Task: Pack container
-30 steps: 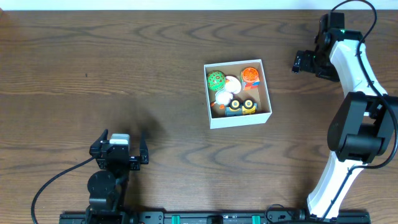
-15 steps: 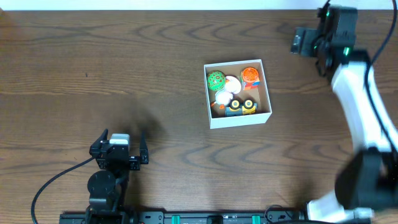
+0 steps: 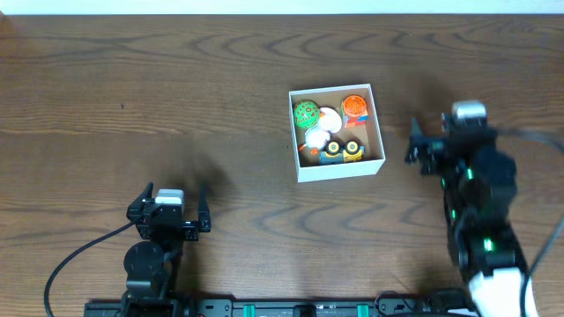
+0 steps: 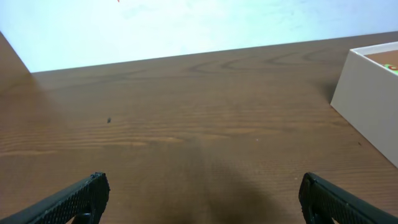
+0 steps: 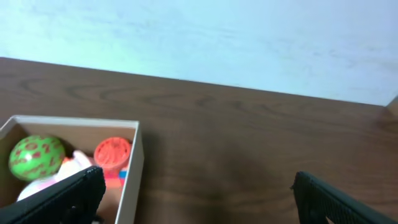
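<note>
The container, a shallow white box with a tan inside, sits mid-table. It holds a green ball, an orange ball, a white toy and a yellow-blue figure. My right gripper is open and empty, just right of the box. In the right wrist view the box wall is at the left, with the green ball and orange ball inside. My left gripper is open and empty, near the front left. Its wrist view shows the box corner far right.
The dark wooden table runs to a white wall at the back. The arm bases and a black rail line the front edge.
My right arm has swung from the far back right corner down toward the front, and now hangs beside the box's right side. The left arm and the box have not moved.
</note>
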`<state>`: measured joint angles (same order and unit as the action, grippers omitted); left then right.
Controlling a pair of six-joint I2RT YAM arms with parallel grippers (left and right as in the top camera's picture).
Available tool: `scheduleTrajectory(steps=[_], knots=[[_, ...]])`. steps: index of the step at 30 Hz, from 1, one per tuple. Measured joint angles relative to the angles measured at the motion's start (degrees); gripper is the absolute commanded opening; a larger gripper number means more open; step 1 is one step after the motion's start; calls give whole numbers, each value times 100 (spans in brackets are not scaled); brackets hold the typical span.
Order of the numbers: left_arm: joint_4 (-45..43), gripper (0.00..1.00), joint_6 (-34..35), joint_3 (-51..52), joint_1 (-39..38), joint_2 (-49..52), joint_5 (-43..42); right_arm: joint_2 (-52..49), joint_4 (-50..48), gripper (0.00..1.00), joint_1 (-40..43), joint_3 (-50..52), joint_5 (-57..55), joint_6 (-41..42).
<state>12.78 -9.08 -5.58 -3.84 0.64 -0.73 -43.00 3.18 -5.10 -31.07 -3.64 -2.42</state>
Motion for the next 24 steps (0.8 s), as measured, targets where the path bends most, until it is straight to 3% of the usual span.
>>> scheduleTrajectory(steps=[10, 24], knots=[[0, 98, 0, 0, 0, -2, 0, 2131, 13, 99, 0, 1746, 28, -37], [0, 98, 0, 0, 0, -2, 0, 3281, 20, 99, 317, 2774, 798, -769]])
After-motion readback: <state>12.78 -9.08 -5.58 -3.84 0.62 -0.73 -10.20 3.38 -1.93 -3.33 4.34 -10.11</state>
